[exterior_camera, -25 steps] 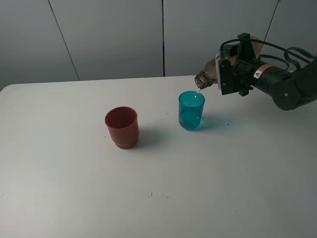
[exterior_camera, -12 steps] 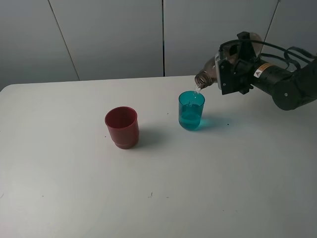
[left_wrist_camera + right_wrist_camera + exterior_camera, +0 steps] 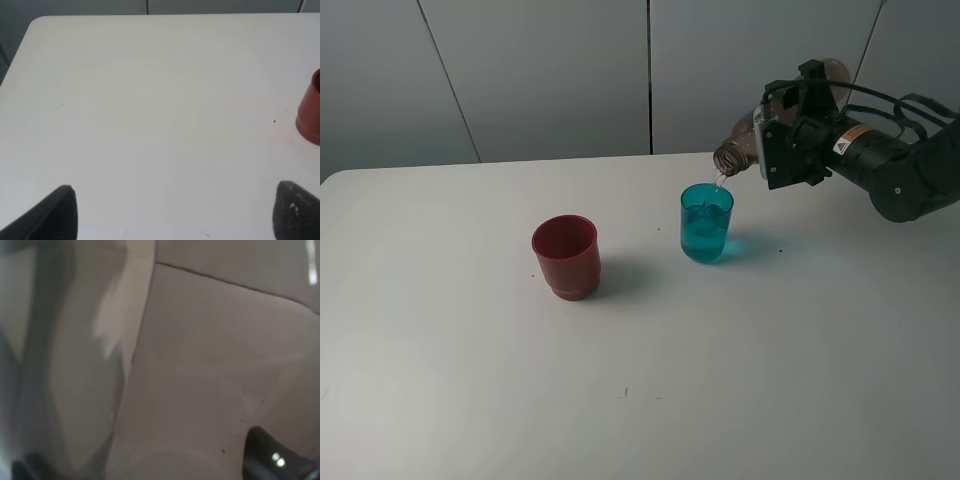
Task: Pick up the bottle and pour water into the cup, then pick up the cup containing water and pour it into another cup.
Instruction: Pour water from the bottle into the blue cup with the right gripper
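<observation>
My right gripper point(image 3: 782, 140) is shut on the smoky grey-brown bottle point(image 3: 738, 152) and holds it tilted, mouth down, just above the rim of the teal cup point(image 3: 706, 222). A thin stream of water runs from the mouth into the teal cup, which is partly filled. The dark red cup point(image 3: 566, 256) stands upright to the left of it and looks empty. In the right wrist view the bottle point(image 3: 75, 365) is a blurred shape filling the near side. My left gripper point(image 3: 177, 215) is open and empty over bare table, with the red cup point(image 3: 310, 112) at the frame's edge.
The white table point(image 3: 470, 380) carries only the two cups. A grey panelled wall point(image 3: 550, 70) runs behind the far edge. The right arm point(image 3: 900, 170) reaches in from the far right. The left arm is out of the exterior high view.
The bottle's mouth has risen a little over the teal cup while water keeps running. The cups have not moved.
</observation>
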Robot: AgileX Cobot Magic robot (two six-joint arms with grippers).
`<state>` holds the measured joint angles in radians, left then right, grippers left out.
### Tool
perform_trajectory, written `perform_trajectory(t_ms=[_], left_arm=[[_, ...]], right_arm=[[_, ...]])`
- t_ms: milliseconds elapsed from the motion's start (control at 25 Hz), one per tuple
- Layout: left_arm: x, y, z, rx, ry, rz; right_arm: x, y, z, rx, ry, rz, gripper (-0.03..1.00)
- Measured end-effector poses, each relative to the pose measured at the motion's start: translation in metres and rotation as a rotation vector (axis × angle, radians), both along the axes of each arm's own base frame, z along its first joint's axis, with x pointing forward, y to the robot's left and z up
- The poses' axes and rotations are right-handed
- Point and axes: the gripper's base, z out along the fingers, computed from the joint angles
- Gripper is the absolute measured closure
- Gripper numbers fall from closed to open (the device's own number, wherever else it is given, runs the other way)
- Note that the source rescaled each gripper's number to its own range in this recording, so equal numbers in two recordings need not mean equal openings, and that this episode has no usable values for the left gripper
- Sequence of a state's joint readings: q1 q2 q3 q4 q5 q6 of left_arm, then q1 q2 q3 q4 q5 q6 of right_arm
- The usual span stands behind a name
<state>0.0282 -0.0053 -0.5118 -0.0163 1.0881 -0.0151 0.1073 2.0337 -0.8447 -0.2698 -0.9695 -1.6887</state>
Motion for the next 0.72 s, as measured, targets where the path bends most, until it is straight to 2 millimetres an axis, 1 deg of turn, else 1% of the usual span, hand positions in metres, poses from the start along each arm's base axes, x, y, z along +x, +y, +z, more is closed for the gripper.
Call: perform_trajectory(t_ms=[720], left_arm=[[0.0000, 0.0000, 0.0000, -0.002, 0.000, 0.001]], right_arm=[[-0.0003, 0.0016, 0.0014, -0.002, -0.018, 0.019, 0.97]])
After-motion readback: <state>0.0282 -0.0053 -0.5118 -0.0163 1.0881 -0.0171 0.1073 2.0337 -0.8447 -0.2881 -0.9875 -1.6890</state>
